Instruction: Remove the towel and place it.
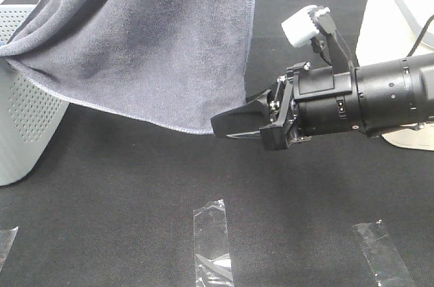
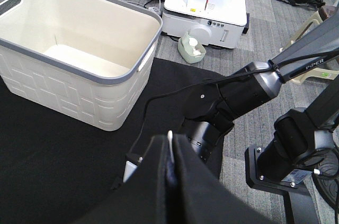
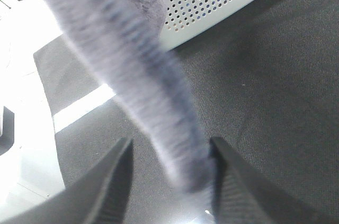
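The slate-grey towel (image 1: 149, 43) hangs from the upper left, held up in front of a perforated basket, and its hemmed lower corner reaches toward the table's middle. My right gripper (image 1: 227, 126) points left at that lower corner. In the right wrist view the towel's blurred hem (image 3: 143, 75) runs down between the two fingers of the right gripper (image 3: 170, 145), which stand apart and open; the cloth brushes one finger (image 3: 220, 160). The left gripper (image 2: 170, 147) is shut on the towel, and the exterior view does not show this gripper.
The light perforated basket (image 1: 27, 110) stands at the left edge behind the towel. A white basket with a grey rim (image 2: 79, 70) sits on the black table cover. Clear tape strips (image 1: 213, 239) (image 1: 380, 250) lie near the front. A white container (image 1: 393, 9) stands back right.
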Tool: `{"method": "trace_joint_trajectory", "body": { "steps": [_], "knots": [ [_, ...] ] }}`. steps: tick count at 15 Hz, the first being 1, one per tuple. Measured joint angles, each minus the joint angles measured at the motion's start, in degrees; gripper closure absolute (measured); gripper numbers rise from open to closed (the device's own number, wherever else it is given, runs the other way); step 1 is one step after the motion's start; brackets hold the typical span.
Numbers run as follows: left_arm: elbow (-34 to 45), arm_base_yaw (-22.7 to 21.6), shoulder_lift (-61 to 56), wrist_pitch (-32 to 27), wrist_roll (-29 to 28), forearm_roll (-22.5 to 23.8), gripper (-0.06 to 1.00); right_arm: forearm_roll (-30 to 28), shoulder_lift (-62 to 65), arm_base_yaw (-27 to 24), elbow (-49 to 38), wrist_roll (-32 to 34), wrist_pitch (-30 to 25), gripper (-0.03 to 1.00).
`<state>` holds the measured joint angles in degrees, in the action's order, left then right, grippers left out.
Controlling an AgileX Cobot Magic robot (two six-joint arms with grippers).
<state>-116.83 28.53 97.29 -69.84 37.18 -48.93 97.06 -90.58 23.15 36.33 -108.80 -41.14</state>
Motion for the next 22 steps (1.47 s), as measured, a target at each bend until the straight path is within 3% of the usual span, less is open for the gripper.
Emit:
{"method": "trace_joint_trajectory", "body": {
  "steps": [5,8,10,13,15,16,18,20,21,22],
  "knots": [
    [0.0,0.0,0.0,0.0,0.0,0.0,0.94,0.8,0.06,0.0,0.0,0.29,-0.8,0.97],
    [0.0,0.0,0.06,0.0,-0.23,0.97,0.94,0.06,0.34,0.0,0.17,9.0,2.01,0.97],
    [0.0,0.0,0.11,0.0,-5.5,7.16,0.94,-6.47,1.6,0.0,0.86,19.14,5.44,0.97],
    [0.0,0.06,1.83,0.0,-18.96,21.72,0.94,-28.93,4.87,0.0,6.25,44.86,8.54,0.97],
    [0.0,0.06,4.24,0.06,-24.29,28.88,0.94,-54.2,6.65,0.0,12.55,69.21,8.14,0.97],
    [0.0,0.06,5.79,0.06,-27.1,31.57,0.94,-68.12,6.88,0.0,16.56,82.39,6.13,0.97],
    [0.0,0.06,9.05,0.11,-32.95,35.41,0.94,-91.16,6.88,0.0,24.64,101.81,-0.63,0.97],
    [0.0,0.06,12.43,2.58,-36.61,39.59,0.94,-108.35,6.76,0.0,33.0,112.41,-6.99,0.97],
    [0.0,0.06,14.44,8.14,-38.04,41.94,0.94,-116.37,5.79,0.0,39.3,115.85,-10.26,0.97],
    [0.0,0.06,15.64,13.75,-38.33,43.32,0.94,-120.32,4.53,0.0,43.26,117.06,-10.89,0.97]
  ]
}}
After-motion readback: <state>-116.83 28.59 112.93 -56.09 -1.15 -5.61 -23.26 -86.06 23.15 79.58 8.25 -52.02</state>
